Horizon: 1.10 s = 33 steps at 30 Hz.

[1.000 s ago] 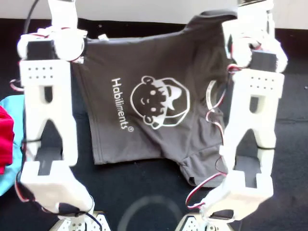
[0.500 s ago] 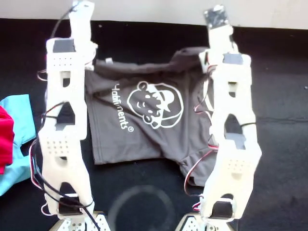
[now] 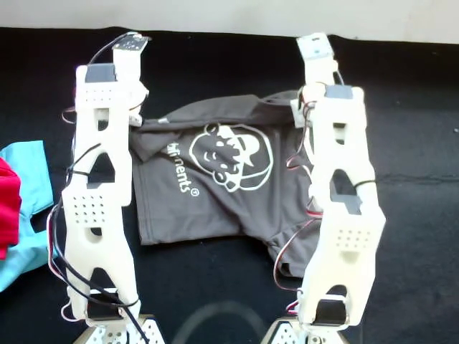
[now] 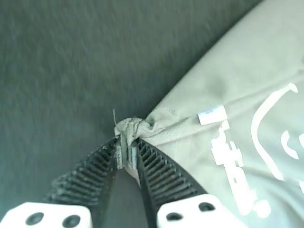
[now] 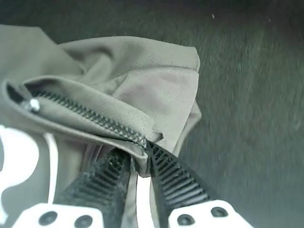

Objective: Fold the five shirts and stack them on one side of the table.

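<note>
Shirt pinched at both far corners — the fold looks part made.
The left fingers (image 4: 156, 168) are pressed together on one bunched corner of the grey shirt (image 3: 215, 201). The right fingers (image 5: 173, 178) pinch the other corner beside a zip seam. The held edge runs crosswise between the arms, and the rest lies flat on the desk (image 3: 416, 143) toward their bases, so the next move is probably an even pull nearward over the print. A teal shirt (image 3: 29, 179) and a red shirt (image 3: 7, 208) lie at the desk's left edge — the left arm is nearer them.
</note>
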Each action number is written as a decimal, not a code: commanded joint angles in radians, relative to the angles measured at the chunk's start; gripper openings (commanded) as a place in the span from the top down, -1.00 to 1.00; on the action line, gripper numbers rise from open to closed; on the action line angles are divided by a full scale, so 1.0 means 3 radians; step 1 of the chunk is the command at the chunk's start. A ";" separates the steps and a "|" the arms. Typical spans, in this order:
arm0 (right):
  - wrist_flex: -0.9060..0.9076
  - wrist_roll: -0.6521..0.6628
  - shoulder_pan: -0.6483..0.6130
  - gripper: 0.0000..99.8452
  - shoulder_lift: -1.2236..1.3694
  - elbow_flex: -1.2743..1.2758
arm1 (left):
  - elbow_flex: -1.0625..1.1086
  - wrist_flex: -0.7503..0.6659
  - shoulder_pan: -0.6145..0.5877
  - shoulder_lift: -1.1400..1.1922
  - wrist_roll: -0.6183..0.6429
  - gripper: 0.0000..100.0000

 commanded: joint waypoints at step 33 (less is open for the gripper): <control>0.0954 0.0276 0.0534 0.99 -0.3240 0.3138 | 0.4268 -0.0307 0.0130 -0.3409 -0.0205 0.98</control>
